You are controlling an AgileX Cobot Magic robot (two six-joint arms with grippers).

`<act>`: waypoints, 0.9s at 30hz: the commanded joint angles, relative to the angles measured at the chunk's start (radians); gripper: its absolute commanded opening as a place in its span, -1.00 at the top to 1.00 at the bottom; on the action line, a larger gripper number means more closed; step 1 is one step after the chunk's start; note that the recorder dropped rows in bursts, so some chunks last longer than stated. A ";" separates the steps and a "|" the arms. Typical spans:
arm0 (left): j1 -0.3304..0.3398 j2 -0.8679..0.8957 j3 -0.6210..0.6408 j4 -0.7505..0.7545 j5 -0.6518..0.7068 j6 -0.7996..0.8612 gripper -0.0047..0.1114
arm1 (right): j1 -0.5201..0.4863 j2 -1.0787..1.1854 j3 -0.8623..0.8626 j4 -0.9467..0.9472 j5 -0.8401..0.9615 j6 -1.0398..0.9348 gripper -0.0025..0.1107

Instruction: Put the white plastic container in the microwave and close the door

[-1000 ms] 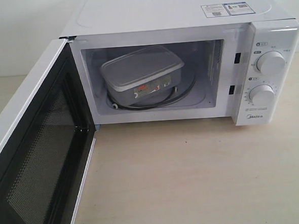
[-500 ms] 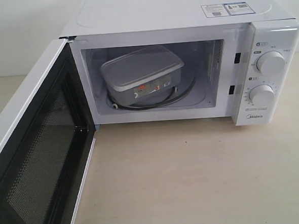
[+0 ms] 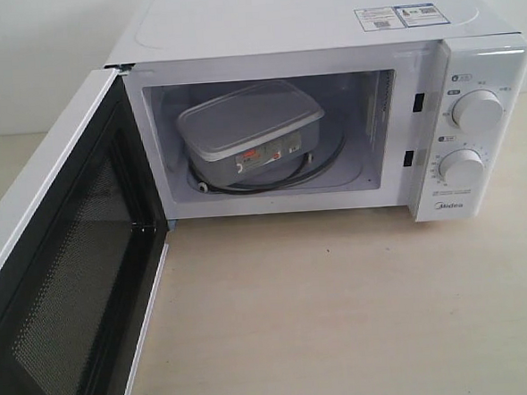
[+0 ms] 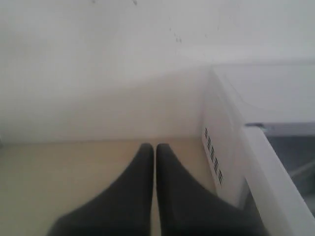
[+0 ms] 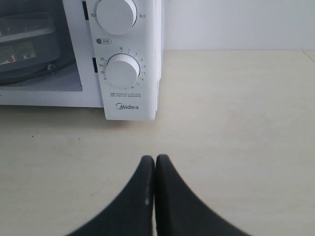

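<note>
white plastic container (image 3: 250,131) sitting inside the microwave (image 3: 306,20), door (image 3: 63,290) hanging wide open, left jaws and right jaws both pinched together, holding nothing, above the bench (image 3: 342,318)

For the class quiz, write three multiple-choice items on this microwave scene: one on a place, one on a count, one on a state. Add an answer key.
1. Where is the white plastic container relative to the microwave?
A) on top of it
B) inside it
C) beside it

2. How many round dials does the microwave have?
A) one
B) two
C) three

3. The door is:
A) shut
B) swung wide open
C) open by a crack

Key:
1 B, it sits behind the open front.
2 B, one dial sits above the other.
3 B, its dark inner side faces the camera.
</note>
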 commanded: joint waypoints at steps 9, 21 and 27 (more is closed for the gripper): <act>0.003 0.271 -0.134 -0.232 0.548 0.137 0.84 | -0.003 -0.005 0.000 -0.001 -0.004 -0.002 0.96; -0.075 0.677 -0.134 -0.729 0.542 0.547 0.84 | -0.003 -0.005 0.000 -0.001 -0.004 -0.002 0.96; -0.121 0.734 -0.134 -0.780 0.460 0.612 0.84 | -0.003 -0.005 0.000 -0.001 -0.004 -0.002 0.96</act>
